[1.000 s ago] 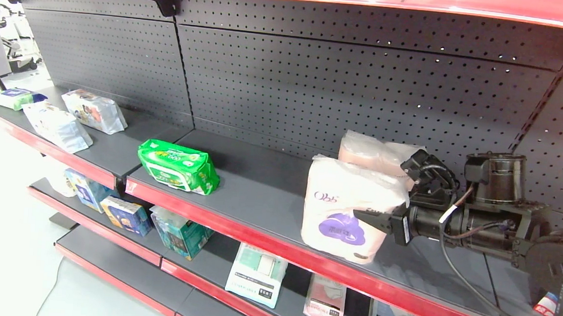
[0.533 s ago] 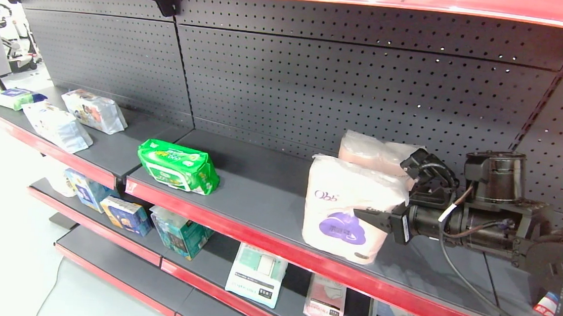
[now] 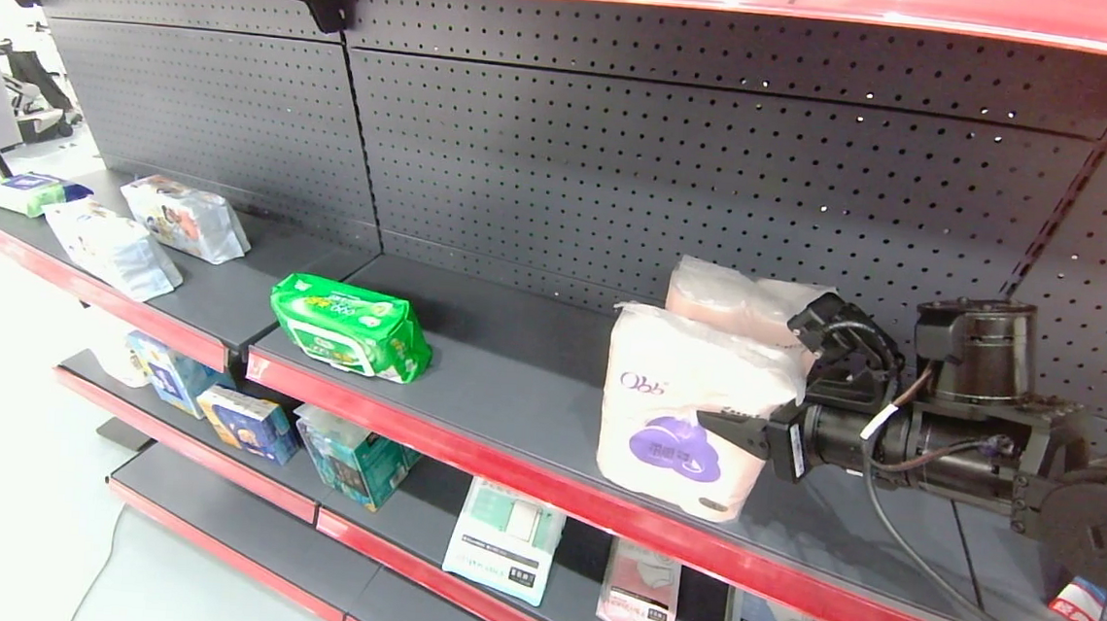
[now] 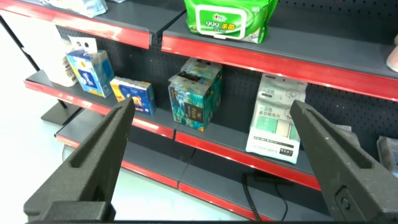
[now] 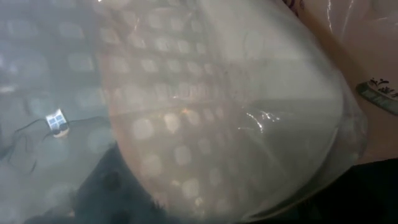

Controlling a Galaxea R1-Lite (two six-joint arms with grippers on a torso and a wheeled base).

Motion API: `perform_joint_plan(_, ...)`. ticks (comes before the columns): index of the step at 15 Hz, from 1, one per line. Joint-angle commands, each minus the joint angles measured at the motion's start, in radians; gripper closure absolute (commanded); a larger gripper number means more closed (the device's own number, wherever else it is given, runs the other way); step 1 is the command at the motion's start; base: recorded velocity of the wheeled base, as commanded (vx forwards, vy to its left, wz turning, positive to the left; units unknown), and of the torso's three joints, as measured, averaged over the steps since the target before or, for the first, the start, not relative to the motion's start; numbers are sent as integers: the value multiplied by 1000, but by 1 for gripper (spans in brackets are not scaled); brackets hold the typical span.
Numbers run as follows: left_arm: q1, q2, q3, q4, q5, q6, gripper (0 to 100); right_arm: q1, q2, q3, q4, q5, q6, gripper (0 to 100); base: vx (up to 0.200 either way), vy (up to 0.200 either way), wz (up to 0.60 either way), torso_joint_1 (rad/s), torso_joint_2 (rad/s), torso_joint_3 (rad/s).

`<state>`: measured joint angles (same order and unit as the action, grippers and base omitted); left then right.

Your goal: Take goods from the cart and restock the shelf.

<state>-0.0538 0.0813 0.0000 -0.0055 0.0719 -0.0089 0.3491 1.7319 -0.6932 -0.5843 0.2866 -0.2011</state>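
You have the right gripper (image 3: 713, 421) at the right of the head view, clamped on the toilet paper pack (image 3: 688, 408). One finger lies across the pack's front face; the other is hidden behind it. The pack stands upright on the shelf (image 3: 529, 377), right of the frame's middle, with its bottom close to the red front edge (image 3: 466, 446). In the right wrist view its plastic wrap (image 5: 236, 124) sits very close to the camera.

Just behind it, toward the pegboard back wall (image 3: 622, 159), stands a second pink pack (image 3: 735, 299). You cannot tell whether the two touch.

Your left gripper (image 4: 211, 162) is spread wide and holds nothing, its two dark fingers (image 4: 93, 168) well apart. It faces the lower shelves, where a teal box (image 4: 196, 93) stands between a small blue box (image 4: 134, 93) and a white-and-green pack (image 4: 277, 118).

A green wipes pack (image 3: 350, 326) lies on the same shelf as the toilet paper, left of the frame's middle and well apart from it. Two white bags (image 3: 110, 245) lie at the far left of that shelf level.
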Motion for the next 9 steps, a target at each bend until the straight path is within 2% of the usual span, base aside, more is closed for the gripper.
perform_joint_plan(1,0,2,0,-1,0,0,0,-1,-9,4,0,5,0,100,0,0,0,0,0,0)
perform_joint_plan(9,0,2,0,-1,0,0,0,-2,-31,35,0,25,-1,100,0,0,0,0,0,0)
